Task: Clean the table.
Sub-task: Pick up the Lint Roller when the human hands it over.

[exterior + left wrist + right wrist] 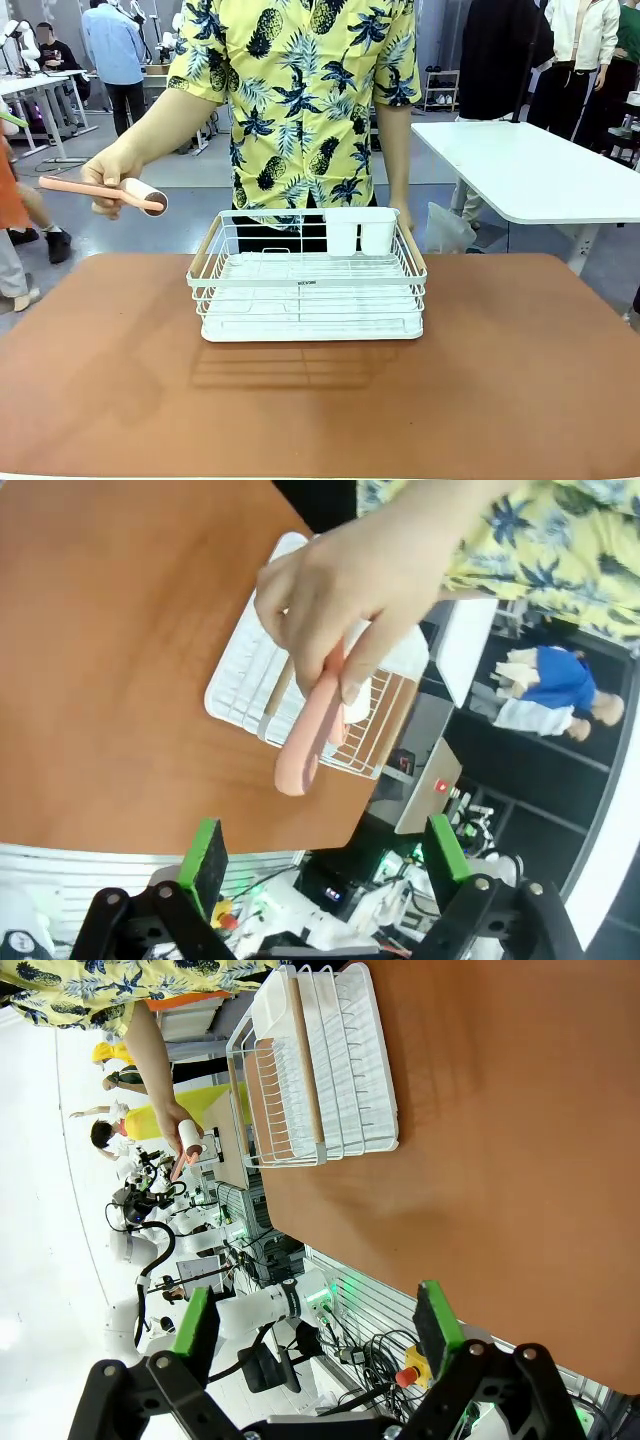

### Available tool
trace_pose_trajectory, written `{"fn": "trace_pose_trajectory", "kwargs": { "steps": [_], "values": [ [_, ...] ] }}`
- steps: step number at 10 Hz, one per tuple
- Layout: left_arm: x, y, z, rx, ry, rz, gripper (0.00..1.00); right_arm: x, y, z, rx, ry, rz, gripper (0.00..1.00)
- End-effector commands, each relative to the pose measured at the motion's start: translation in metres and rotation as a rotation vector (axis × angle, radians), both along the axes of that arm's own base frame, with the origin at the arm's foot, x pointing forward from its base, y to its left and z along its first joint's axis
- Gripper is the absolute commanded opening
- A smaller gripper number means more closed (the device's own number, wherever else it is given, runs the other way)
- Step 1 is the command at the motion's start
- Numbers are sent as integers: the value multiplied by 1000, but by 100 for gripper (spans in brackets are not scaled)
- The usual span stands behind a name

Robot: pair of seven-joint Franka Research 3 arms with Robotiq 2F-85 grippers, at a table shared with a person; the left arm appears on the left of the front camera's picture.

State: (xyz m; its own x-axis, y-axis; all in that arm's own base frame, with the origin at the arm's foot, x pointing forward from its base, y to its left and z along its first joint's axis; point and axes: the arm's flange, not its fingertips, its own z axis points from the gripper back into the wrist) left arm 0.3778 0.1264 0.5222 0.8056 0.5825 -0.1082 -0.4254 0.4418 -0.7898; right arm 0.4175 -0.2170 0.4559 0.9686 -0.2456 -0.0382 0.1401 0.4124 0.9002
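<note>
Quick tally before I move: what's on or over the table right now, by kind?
Dish rack: 1
Two-compartment utensil holder in the rack: 1
Pink-handled roller in the person's hand: 1
Total: 3

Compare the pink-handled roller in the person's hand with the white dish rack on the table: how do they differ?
The roller is held up in the air by the person's hand; the dish rack sits on the table. The roller is a slim stick with a pink handle; the dish rack is a broad open wire basket with wooden side handles. The roller is far smaller than the dish rack. Both have white parts.
</note>
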Motion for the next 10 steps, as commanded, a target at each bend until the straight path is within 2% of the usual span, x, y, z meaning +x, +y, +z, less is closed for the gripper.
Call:
{"fn": "trace_pose_trajectory", "kwargs": {
  "steps": [1, 6, 7, 9, 10],
  "values": [
    [-1, -20, -17, -32, 42, 72, 100, 0, 0, 2, -6, -2, -9, 100],
    [-2, -35, -49, -73, -99, 76, 100, 0, 0, 2, -6, -2, -9, 100],
    [-4, -34, -51, -101, -113, 76, 100, 0, 0, 2, -6, -2, -9, 100],
    [-4, -34, -54, -95, -201, 74, 100, 0, 0, 2, -6, -2, -9, 100],
    [-4, -36, -55, -95, -202, 71, 100, 0, 0, 2, -6, -2, -9, 100]
  ]
}}
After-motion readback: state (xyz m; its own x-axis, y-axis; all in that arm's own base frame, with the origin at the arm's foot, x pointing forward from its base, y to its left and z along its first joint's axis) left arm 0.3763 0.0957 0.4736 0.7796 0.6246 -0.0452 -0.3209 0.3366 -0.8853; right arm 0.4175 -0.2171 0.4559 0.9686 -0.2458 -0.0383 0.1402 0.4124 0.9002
